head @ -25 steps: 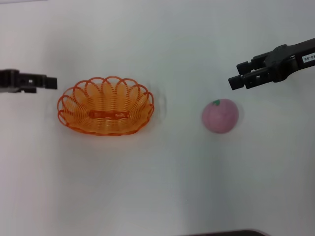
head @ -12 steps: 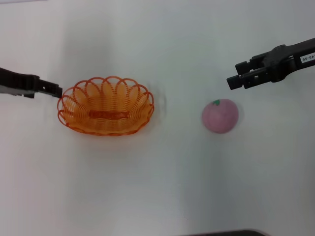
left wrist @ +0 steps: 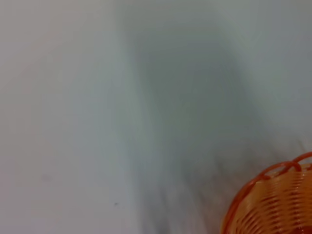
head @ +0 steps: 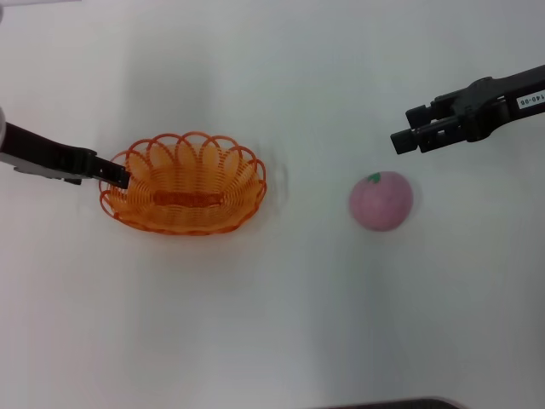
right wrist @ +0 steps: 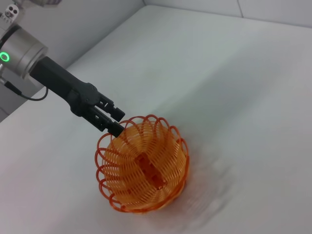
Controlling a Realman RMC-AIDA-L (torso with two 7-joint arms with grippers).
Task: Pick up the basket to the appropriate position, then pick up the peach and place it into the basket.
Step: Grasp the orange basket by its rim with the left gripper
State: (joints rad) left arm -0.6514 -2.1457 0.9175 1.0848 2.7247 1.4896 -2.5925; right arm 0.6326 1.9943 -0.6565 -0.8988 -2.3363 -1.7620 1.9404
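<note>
The left gripper (head: 119,177) reaches in from the left edge of the head view, and its dark fingertips meet the scalloped rim at the left end of the basket (head: 183,182); in the right wrist view the same gripper (right wrist: 116,127) shows two slim fingers standing apart at the rim, with no loop of wire pinched between them. The right gripper (head: 407,136) hangs above the table (head: 281,315) toward the far right, its fingers parted with a plain gap between them and nothing held — it stands apart from the peach (head: 381,200), which lies nearer the robot and a little to the left of it. The peach rests on the white table well to the right of the basket, with a small green mark on its upper left side. The basket sits upright on the table, left of centre, with nothing inside it but its own orange weave. The left wrist view is smeared and gives only a curved piece of the basket's rim (left wrist: 273,200), cut off at the picture's corner, with the left arm's own fingers out of sight. The right wrist view does not show the peach or the right arm's fingers. There is one basket, one peach and two grippers — both arms run off the edges of the head view.
</note>
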